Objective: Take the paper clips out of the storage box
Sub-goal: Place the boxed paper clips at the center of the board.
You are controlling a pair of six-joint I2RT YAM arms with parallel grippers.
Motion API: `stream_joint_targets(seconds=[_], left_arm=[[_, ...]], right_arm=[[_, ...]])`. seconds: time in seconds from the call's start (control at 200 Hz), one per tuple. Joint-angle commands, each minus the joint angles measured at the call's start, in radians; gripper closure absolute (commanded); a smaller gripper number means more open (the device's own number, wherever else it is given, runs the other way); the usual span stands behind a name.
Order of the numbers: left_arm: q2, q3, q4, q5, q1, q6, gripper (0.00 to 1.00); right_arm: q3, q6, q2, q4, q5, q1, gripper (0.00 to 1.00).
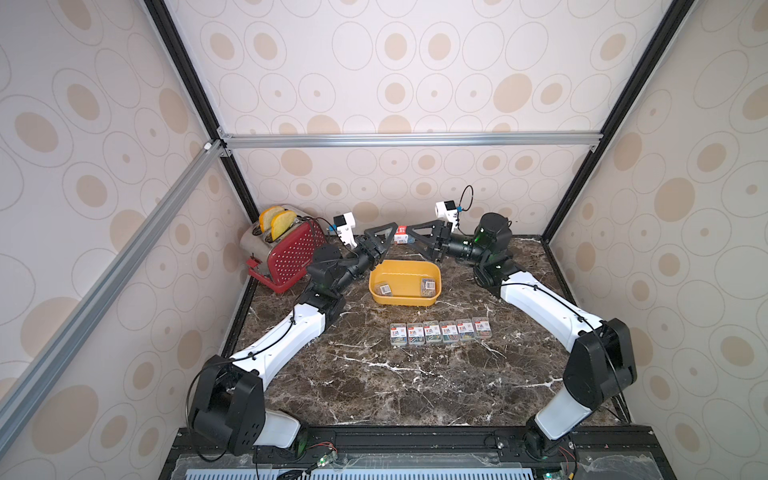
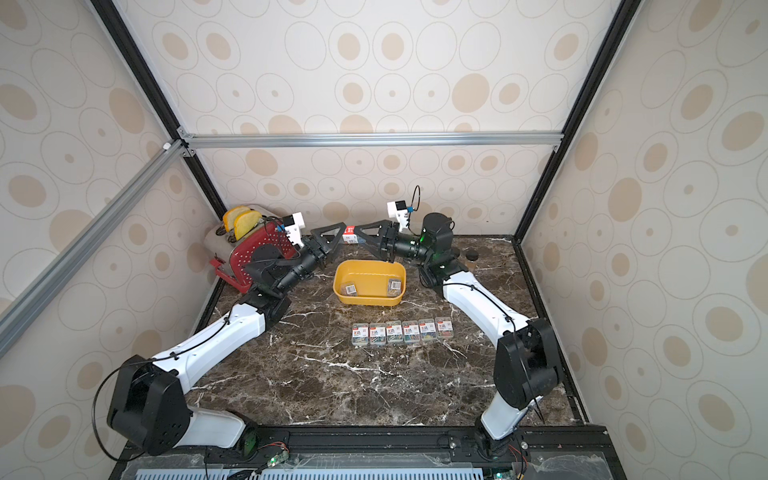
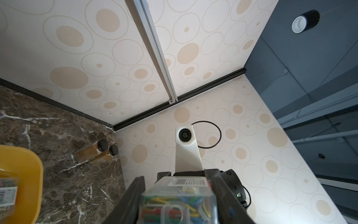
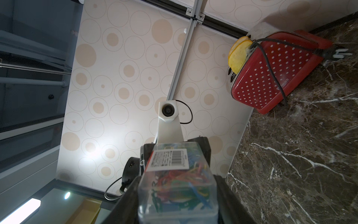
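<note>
Both grippers meet in the air behind the yellow storage box [image 1: 405,276] [image 2: 368,272], with one clear box of paper clips [image 1: 401,235] [image 2: 350,235] between them. My left gripper [image 1: 390,235] [image 3: 176,179] is shut on this clip box [image 3: 178,201] from the left. From the right, my right gripper [image 1: 411,235] [image 4: 177,178] has its fingers against the sides of the same clip box [image 4: 174,174]. Two more clip boxes [image 1: 384,288] [image 1: 429,286] lie in the tub's near corners. Several clip boxes [image 1: 440,331] [image 2: 402,331] stand in a row on the marble in front of it.
A red dotted toaster [image 1: 291,253] [image 4: 271,71] with yellow bread stands at the back left, close to the left arm. Two brown black-capped jars [image 3: 93,153] sit in the back right corner. The tub's rim [image 3: 29,155] shows in the left wrist view.
</note>
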Motion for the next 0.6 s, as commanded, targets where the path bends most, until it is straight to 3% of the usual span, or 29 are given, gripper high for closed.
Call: stream_joint_targets(seconds=[0.0, 0.12, 0.185, 0.265, 0.361, 0.441, 0.596], left_arm=[[-0.068, 0.094, -0.248, 0.074, 0.01, 0.23, 0.72], [-0.093, 0.145, -0.449, 0.123, 0.065, 0.317, 0.74], [-0.106, 0.217, -0.669, 0.13, 0.086, 0.433, 0.75], [-0.077, 0.343, -1.005, 0.106, 0.09, 0.614, 0.75], [-0.006, 0.416, -1.303, 0.093, 0.099, 0.732, 0.75], [0.039, 0.409, -1.437, 0.057, 0.1, 0.792, 0.76], [0.119, 0.353, -1.554, -0.03, 0.101, 0.87, 0.76]], right_arm=[[0.02, -0.127, -0.028, -0.138, -0.006, -0.006, 0.32], [-0.001, -0.222, -0.068, -0.261, -0.032, -0.066, 0.08], [-0.027, -0.296, -0.111, -0.356, -0.044, -0.11, 0.0], [-0.027, -0.479, -0.159, -0.583, -0.04, -0.154, 0.0], [0.011, -0.731, -0.177, -0.894, 0.024, -0.172, 0.0], [0.022, -0.864, -0.176, -1.085, 0.093, -0.171, 0.0], [-0.019, -0.989, -0.198, -1.201, 0.224, -0.171, 0.0]])
